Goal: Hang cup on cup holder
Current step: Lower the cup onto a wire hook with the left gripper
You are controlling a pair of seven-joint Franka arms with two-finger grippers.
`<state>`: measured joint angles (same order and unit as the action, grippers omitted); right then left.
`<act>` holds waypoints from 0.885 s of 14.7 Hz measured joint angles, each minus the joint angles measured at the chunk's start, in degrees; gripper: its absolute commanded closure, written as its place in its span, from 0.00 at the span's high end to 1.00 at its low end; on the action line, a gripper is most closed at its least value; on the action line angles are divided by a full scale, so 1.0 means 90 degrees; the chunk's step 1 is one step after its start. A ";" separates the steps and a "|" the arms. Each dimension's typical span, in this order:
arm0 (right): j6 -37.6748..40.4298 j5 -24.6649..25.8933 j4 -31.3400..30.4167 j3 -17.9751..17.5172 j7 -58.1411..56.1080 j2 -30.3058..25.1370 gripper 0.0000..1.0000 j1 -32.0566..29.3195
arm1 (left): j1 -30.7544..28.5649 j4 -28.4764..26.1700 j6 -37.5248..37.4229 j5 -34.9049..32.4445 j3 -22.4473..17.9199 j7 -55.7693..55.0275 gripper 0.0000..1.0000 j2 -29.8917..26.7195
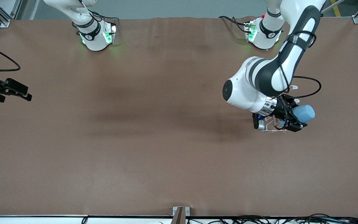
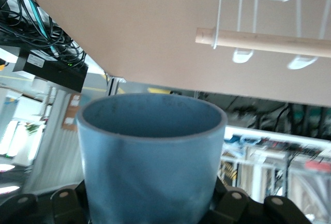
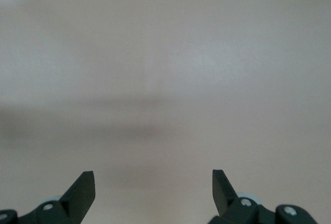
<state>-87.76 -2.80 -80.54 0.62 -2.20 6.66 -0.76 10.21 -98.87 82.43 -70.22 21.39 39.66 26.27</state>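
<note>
Left pincer is up in the air at the left arm's end of the tabletop, clenched on the light-blue cup. The cup lies roughly sideways in the grip, its closed bottom pointing away from the wrist in the front view. In the left wrist view the cup fills the lower middle, open rim toward the camera, with the dark fingers on either side of its lower body.

The cup holder is a white wire rack standing on the tabletop right under the left pincer and mostly hidden by the arm; only bits of white wire show, one prong tip poking out above the wrist and part of the base below it. In the left wrist view the rack's wooden rod runs across the upper part, with thin white wires and looped prong tips around it. The cup is beside the rod, not touching it and not on any prong that can be seen.

Right pincer is moving at the right arm's end of the tabletop, over bare brown surface. In the right wrist view its fingers are spread apart, released, gripping nothing.
</note>
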 measured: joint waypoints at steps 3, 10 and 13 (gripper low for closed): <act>0.0312 0.0131 0.0045 -0.0057 0.0002 -0.0301 1.00 0.0002 | 0.0047 -0.0105 -0.0239 -0.0237 0.0011 -0.0012 0.48 0.0270; 0.0493 0.0325 -0.0190 -0.0102 0.0002 -0.0650 1.00 0.0033 | 0.0414 -0.0172 -0.0732 -0.0490 0.0019 -0.0363 0.47 0.0820; 0.0495 0.0369 -0.0210 -0.0114 0.0002 -0.0650 1.00 0.0041 | 0.0416 -0.0287 -0.1034 -0.0490 0.0027 -0.0782 0.47 0.0882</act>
<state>-83.30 0.52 -82.43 -0.41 -2.18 0.81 -0.39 13.96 -101.45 73.12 -74.62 21.63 32.62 34.20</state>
